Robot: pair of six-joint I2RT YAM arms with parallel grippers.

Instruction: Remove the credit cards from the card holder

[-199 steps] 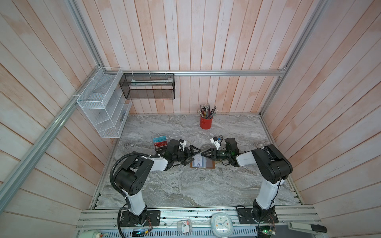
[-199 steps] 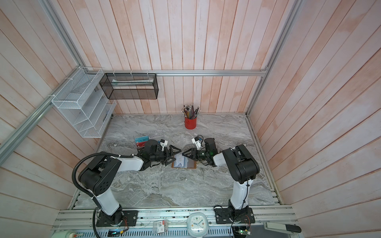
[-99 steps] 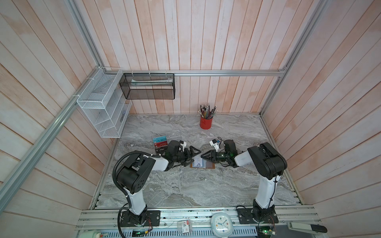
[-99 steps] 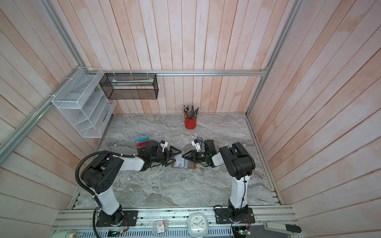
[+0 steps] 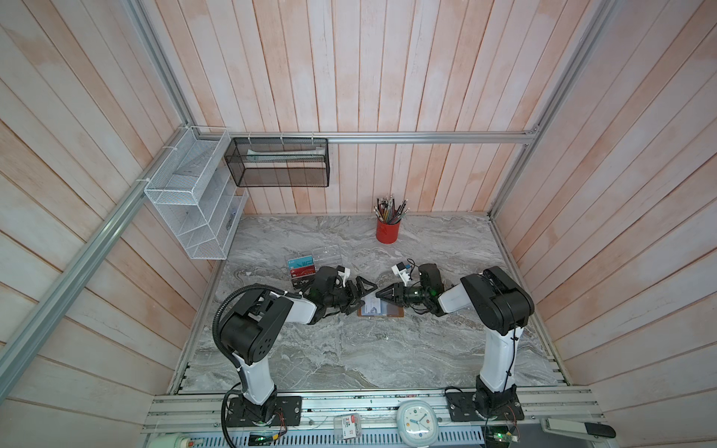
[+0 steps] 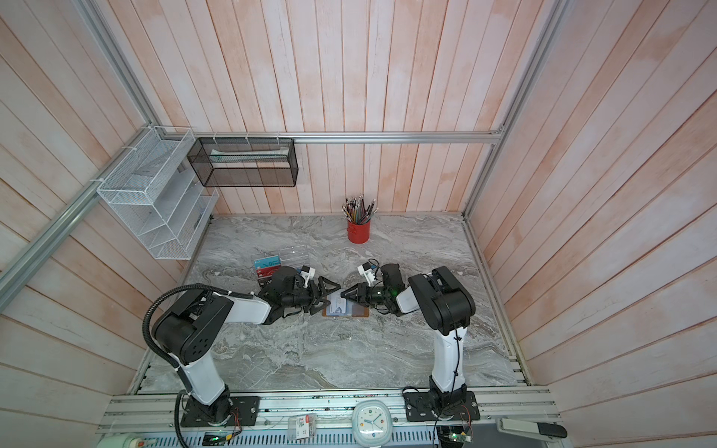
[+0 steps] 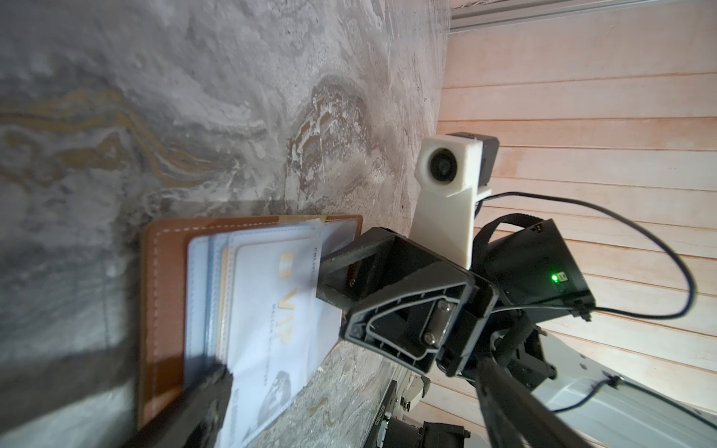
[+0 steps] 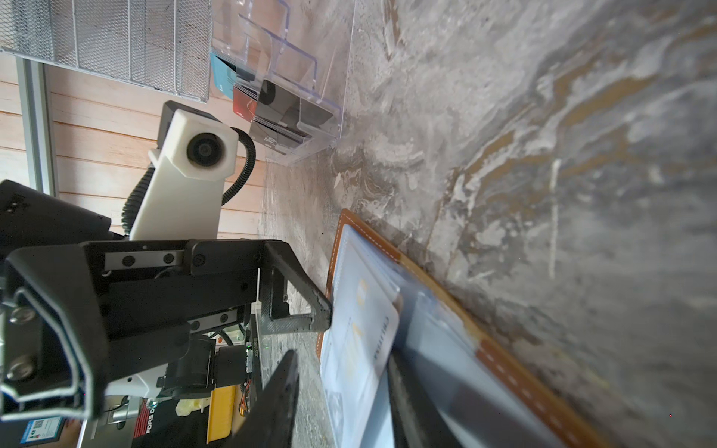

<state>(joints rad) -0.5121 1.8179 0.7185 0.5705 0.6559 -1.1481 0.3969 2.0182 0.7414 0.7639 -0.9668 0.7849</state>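
My left gripper (image 5: 366, 298) gapes wide at the card holder (image 5: 392, 312). My right gripper (image 5: 380, 294) straddles the whitish card (image 7: 271, 310), gold "VIP" legible; whether it pinches, I cannot tell.

Card holder (image 5: 384, 309) on table (image 5: 349, 349), before cup (image 5: 387, 232)

a red cup (image 5: 387, 231) of pencils is standing near the back edge of the marble counter (image 5: 349, 349). a clear acrylic rack (image 5: 328, 254) is sitting left of the middle, holding teal, red and black cards (image 5: 302, 268). a white clock (image 5: 417, 421) is lying beyond the front edge.
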